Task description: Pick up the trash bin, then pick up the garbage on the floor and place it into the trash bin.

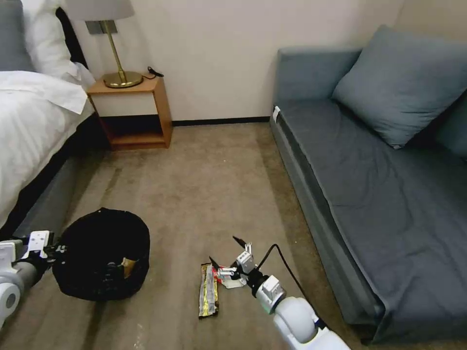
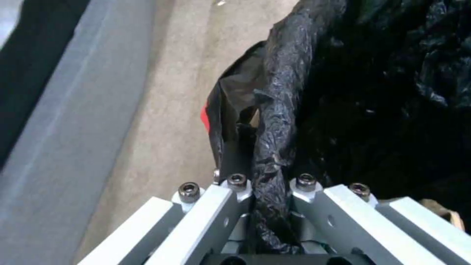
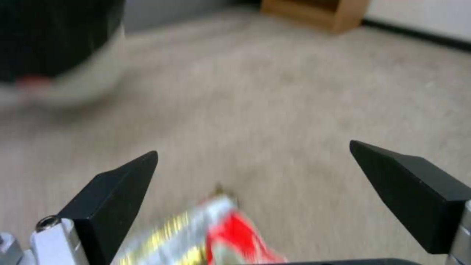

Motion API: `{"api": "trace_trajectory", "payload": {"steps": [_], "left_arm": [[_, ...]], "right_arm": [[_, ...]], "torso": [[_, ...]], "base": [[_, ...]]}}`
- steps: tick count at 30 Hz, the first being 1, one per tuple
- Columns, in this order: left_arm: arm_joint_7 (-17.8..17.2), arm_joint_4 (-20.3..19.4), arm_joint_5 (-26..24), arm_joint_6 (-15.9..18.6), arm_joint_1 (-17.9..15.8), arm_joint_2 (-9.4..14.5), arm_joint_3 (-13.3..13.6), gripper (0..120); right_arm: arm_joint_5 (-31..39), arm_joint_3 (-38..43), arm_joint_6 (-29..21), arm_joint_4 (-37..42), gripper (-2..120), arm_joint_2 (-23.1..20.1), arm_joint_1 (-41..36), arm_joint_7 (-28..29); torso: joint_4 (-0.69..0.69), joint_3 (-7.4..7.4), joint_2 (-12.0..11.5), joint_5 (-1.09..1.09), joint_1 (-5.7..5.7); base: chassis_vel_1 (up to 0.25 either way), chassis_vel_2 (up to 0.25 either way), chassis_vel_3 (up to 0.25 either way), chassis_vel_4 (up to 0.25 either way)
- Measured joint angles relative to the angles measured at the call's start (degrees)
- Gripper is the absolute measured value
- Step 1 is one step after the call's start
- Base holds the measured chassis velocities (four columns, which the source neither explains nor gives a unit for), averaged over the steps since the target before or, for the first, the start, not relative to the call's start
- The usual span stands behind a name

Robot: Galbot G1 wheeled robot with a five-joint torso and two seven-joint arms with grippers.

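Two wrappers, long dark-gold wrapper (image 1: 208,290) and red-white wrapper (image 1: 227,275), lay on carpet under the wide-spread right gripper (image 1: 226,253); left gripper (image 2: 267,173) pinched the black-lined trash bin (image 1: 101,253) rim.

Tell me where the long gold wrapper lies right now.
Head view: the gold wrapper lies on the carpet between the trash bin and the right claw, beside the red-white wrapper.

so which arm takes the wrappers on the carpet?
Right. The right gripper hangs open directly over the red-white wrapper and dark-gold wrapper. The left gripper is shut on the trash bin rim.
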Motion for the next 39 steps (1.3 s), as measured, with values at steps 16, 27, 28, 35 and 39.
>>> {"api": "trace_trajectory", "payload": {"steps": [16, 27, 28, 35, 39], "left_arm": [[0.5, 0.3, 0.9, -0.5, 0.4, -0.3, -0.7, 3], [0.5, 0.8, 0.9, -0.4, -0.9, -0.1, 1.1, 3], [0.5, 0.8, 0.9, -0.4, -0.9, -0.1, 1.2, 3], [0.5, 0.9, 0.8, -0.3, -1.3, 0.0, 1.7, 3], [0.5, 0.9, 0.8, -0.3, -1.3, 0.1, 1.6, 3]], "right_arm": [[-9.8, -5.6, 2.5, -23.2, 83, 2.3, 13.4, -8.9], [-11.3, -4.0, 4.5, -28.5, 42, 4.1, 14.2, -8.2], [-11.5, -3.8, 4.7, -28.8, 39, 4.2, 14.2, -8.0], [-12.5, -3.2, 6.3, -30.6, 12, 4.9, 14.3, -6.7], [-10.8, -3.4, 6.1, -28.1, 1, 3.9, 13.5, -6.5]], "torso": [[0.00, 0.01, 0.0, 0.01, 0.00], [-0.01, 0.01, 0.0, 0.00, 0.00], [-0.01, 0.01, 0.0, 0.00, 0.00], [-0.01, 0.01, 0.0, 0.00, 0.00], [-0.01, 0.01, 0.0, 0.00, 0.00]], "base": [[0.000, 0.000, 0.000, 0.000], [0.000, 0.000, 0.000, 0.000], [0.000, 0.000, 0.000, 0.000], [0.000, 0.000, 0.000, 0.000], [0.000, 0.000, 0.000, 0.000]]}}
